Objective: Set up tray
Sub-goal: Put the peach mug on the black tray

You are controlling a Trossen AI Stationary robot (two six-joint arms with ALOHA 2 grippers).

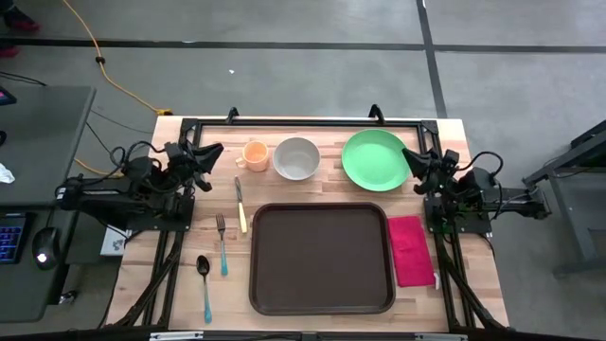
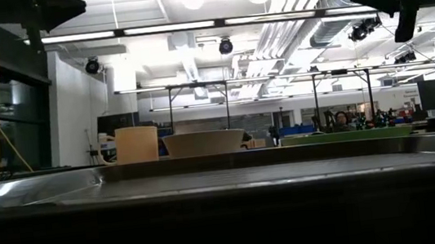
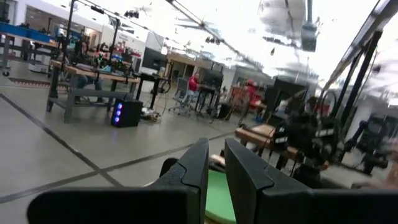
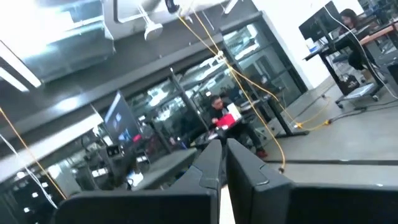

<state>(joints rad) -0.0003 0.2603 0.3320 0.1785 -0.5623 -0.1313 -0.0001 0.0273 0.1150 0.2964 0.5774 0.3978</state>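
Currently both arms are parked at the far corners of the counter [image 1: 473, 284], folded back, nothing in hand. The left claw [image 1: 210, 152] sits near the orange cup [image 1: 254, 154]; its fingers [image 3: 193, 171] stand with a narrow slit between them, gripping nothing. The right claw [image 1: 413, 156] sits just beside the green plate [image 1: 375, 159], fingers pressed together, empty.

The tray [image 1: 322, 258] lies flat at the centre of the near half of the counter, bare inside. Long axis runs left to right across the counter, short sides facing the two arms, one long rim toward the near edge.

Layout reads as a staged start: tray central so either arm can reach into it, items ringed around it, none touching it.
- Far row, beyond the tray: orange cup, white bowl [image 1: 296, 157], green plate, side by side.
- Left of the tray: knife [image 1: 240, 205] closest to it; fork [image 1: 222, 244] and spoon [image 1: 204, 286] farther out. All lie roughly parallel to the tray's short side, the fork's tines and the spoon's bowl toward the far edge.
- Right of the tray: magenta napkin [image 1: 410, 249], flat, just beside the rim.

Judgement: cutlery and cup fall to the left arm, plate and napkin to the right. Loading not yet begun.
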